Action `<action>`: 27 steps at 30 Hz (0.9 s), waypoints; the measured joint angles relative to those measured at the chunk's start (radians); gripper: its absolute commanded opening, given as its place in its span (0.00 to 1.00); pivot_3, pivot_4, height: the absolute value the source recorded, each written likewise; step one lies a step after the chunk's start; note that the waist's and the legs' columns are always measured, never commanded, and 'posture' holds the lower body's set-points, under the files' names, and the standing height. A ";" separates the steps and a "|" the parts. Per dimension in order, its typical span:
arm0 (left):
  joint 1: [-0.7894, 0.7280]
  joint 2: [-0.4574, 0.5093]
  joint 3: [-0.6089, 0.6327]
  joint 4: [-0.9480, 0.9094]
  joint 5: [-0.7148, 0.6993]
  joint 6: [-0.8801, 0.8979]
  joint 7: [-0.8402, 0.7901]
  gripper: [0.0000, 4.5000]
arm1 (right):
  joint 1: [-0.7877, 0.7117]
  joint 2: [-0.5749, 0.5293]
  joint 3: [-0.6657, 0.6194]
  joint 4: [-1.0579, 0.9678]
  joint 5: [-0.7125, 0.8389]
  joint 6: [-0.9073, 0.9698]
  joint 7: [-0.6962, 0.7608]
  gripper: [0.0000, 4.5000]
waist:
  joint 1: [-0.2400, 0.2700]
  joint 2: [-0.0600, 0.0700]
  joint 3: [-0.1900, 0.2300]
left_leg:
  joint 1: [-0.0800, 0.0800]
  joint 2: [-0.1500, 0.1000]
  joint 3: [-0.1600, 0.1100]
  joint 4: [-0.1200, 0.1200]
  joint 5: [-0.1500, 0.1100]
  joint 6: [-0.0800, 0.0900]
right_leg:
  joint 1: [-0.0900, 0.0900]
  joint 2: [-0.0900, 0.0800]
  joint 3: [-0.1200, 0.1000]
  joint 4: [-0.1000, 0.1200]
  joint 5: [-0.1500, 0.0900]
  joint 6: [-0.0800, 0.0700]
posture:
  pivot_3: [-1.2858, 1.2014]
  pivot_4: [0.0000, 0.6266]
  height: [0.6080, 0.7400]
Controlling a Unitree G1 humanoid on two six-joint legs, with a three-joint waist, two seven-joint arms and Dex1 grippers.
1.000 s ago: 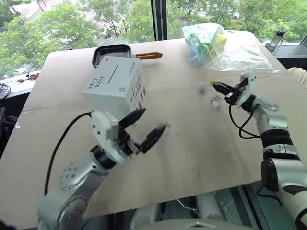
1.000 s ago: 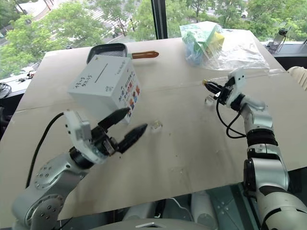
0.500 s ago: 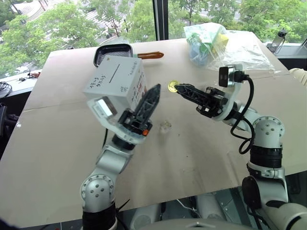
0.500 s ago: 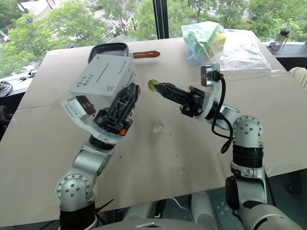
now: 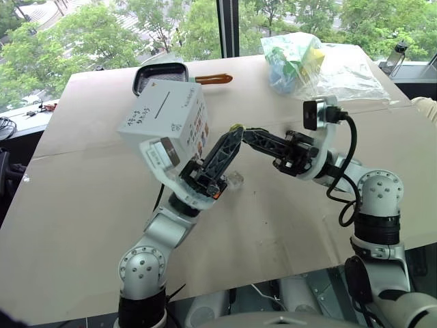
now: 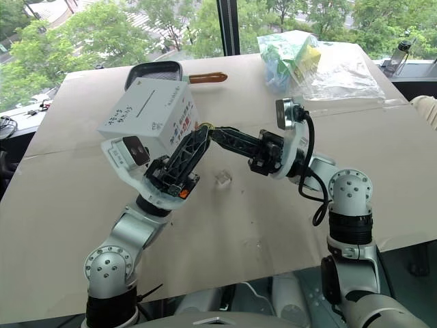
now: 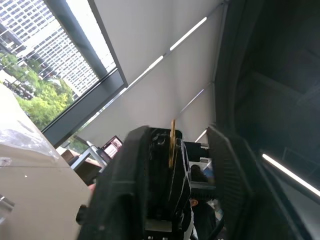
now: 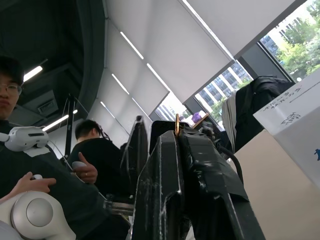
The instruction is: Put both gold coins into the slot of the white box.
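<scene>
Both grippers' tips meet beside the white box (image 6: 147, 116) above the table (image 6: 273, 219).

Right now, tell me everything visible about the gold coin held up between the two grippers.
The gold coin is a tiny, thin, shiny yellowish disc, seen edge-on in both wrist views. It sits pinched at the tip of the right gripper, whose jaws are shut on it. The left gripper has its tips at the same spot, with the coin between its fingers; whether they press it cannot be told. The coin is raised above the table, beside the white box, not touching either.
</scene>
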 measured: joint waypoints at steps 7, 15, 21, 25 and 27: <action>0.001 -0.002 0.012 0.003 -0.010 -0.018 -0.013 0.00 | 0.014 -0.010 0.009 -0.006 0.003 -0.023 0.004 0.00 | 0.000 0.000 0.000 | 0.000 0.000 0.000 0.000 0.000 0.000 | 0.000 0.000 0.000 0.000 0.000 0.000 | 0.52 0.24 0.85; 0.002 0.018 0.005 0.004 -0.008 -0.015 -0.021 0.00 | 0.017 -0.023 0.030 -0.012 -0.014 -0.053 0.016 0.00 | 0.000 0.000 0.000 | 0.000 0.000 0.000 0.000 0.000 0.000 | 0.000 0.000 0.000 0.000 0.000 0.000 | 0.52 0.24 0.85; -0.011 0.043 -0.001 0.004 0.030 -0.013 -0.001 0.00 | 0.018 -0.034 0.039 -0.003 -0.047 -0.076 0.011 0.52 | 0.001 0.000 0.000 | 0.000 0.000 0.000 0.000 0.000 0.000 | 0.000 0.000 0.000 -0.001 0.000 0.000 | 0.52 0.24 0.85; -0.217 0.082 0.087 0.037 0.204 -0.081 0.159 0.00 | 0.021 -0.099 0.084 -0.003 -0.215 -0.187 0.049 0.65 | 0.008 -0.001 0.000 | -0.001 0.000 -0.001 0.000 0.000 0.000 | 0.000 0.000 -0.002 -0.001 0.000 0.000 | 0.52 0.24 0.85; -0.305 0.130 0.160 0.032 0.220 -0.100 0.218 0.00 | 0.029 -0.153 0.100 0.006 -0.321 -0.280 0.119 0.65 | 0.004 -0.001 0.000 | 0.000 0.000 0.000 0.000 0.000 0.000 | 0.000 0.000 -0.001 -0.001 0.000 0.000 | 0.52 0.24 0.85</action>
